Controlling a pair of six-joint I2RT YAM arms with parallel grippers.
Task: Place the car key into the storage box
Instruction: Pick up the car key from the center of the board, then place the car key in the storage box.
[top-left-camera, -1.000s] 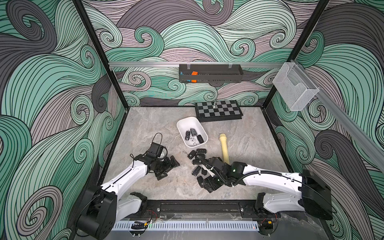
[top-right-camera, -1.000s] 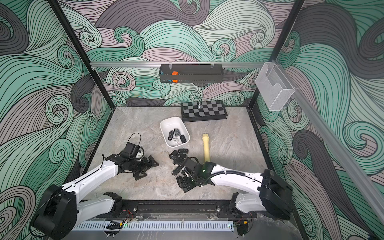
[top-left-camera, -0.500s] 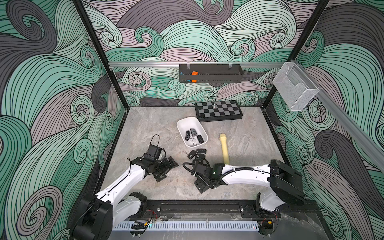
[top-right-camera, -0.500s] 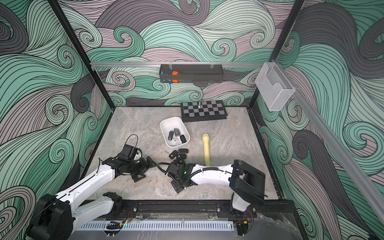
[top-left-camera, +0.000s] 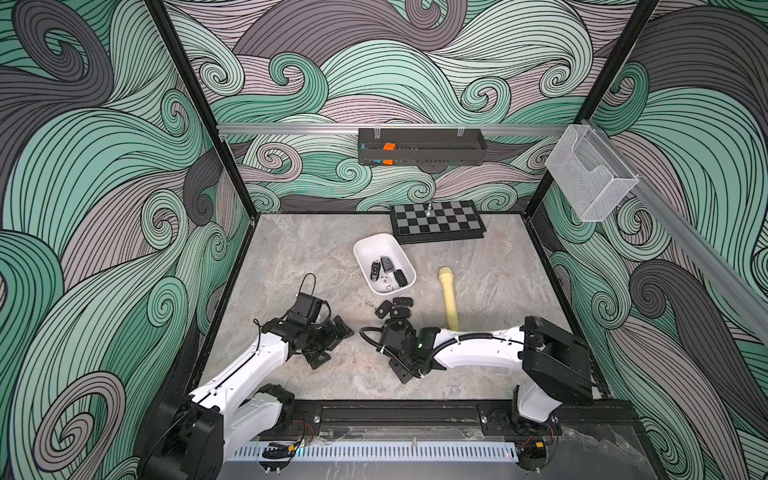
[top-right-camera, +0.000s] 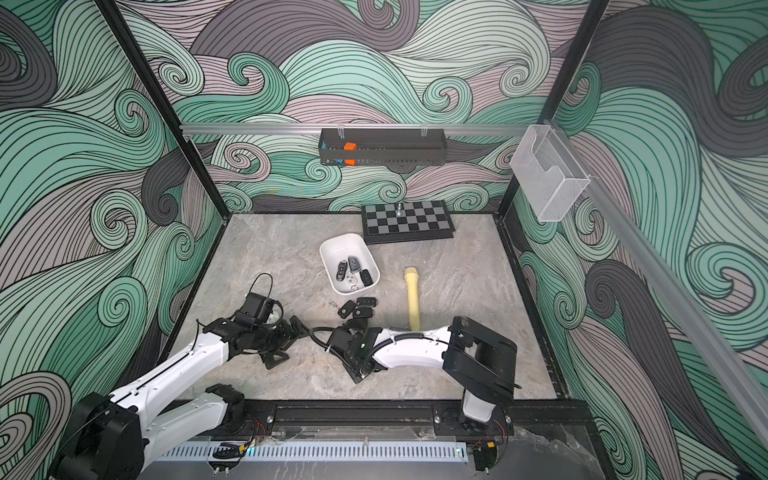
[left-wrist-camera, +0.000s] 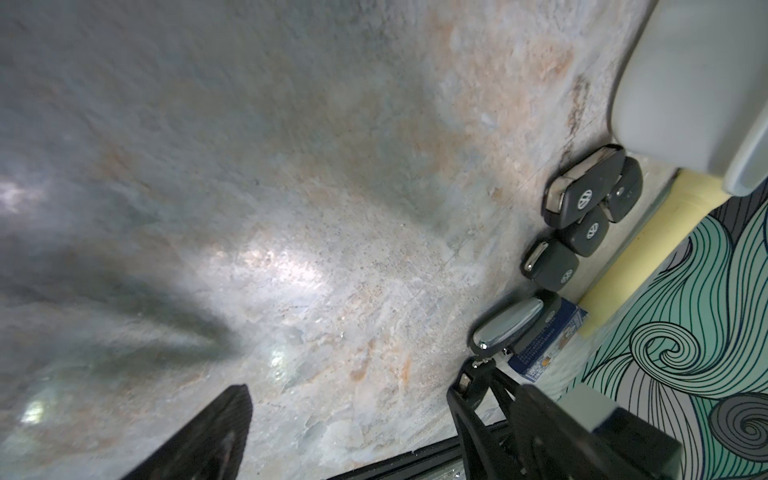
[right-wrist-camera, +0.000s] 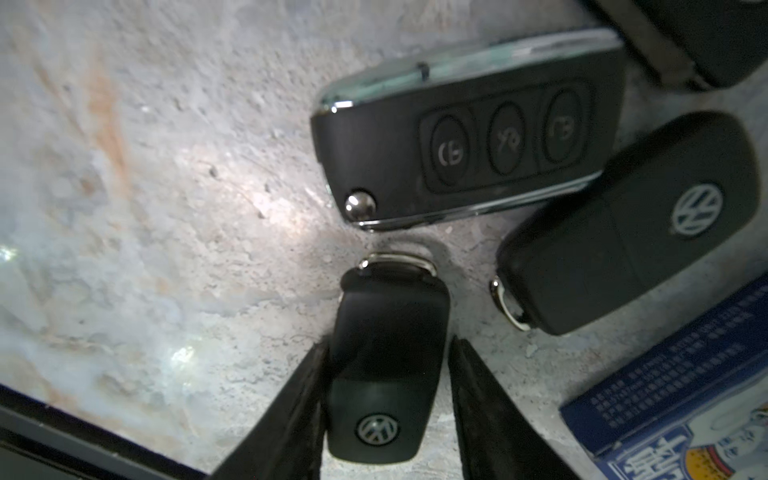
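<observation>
A grey marbled table (top-left-camera: 311, 249) is seen in both top views, with the two white arms reaching in from its near edge. A chessboard (top-left-camera: 436, 220) is laid flat at the far side. Just in front of it the white storage box (top-left-camera: 365, 249) is set at an angle, and three black key fobs (top-left-camera: 387, 263) are contained in it. A yellow cylinder (top-left-camera: 449, 301) is laid lengthwise beside the box, apart from it. The left gripper (left-wrist-camera: 340, 424) is held low over bare table to the left of the box, its jaws spread wide with nothing between them. The right gripper (right-wrist-camera: 388, 343) is lowered at the near edge of a loose cluster of fobs lying just in front of the box. In the right wrist view its two dark fingers (right-wrist-camera: 291, 395) are seen closing in on both long sides of the car key (right-wrist-camera: 386, 365). This black badged fob is lying flat on the table, outside the box, its metal ring pointing away from the gripper. Just beyond it, apart from it, a three-button fob (right-wrist-camera: 469, 137) and a second badged fob (right-wrist-camera: 631, 220) are laid. The corner of a blue carton (right-wrist-camera: 685, 395) is seen beside the latter.
</observation>
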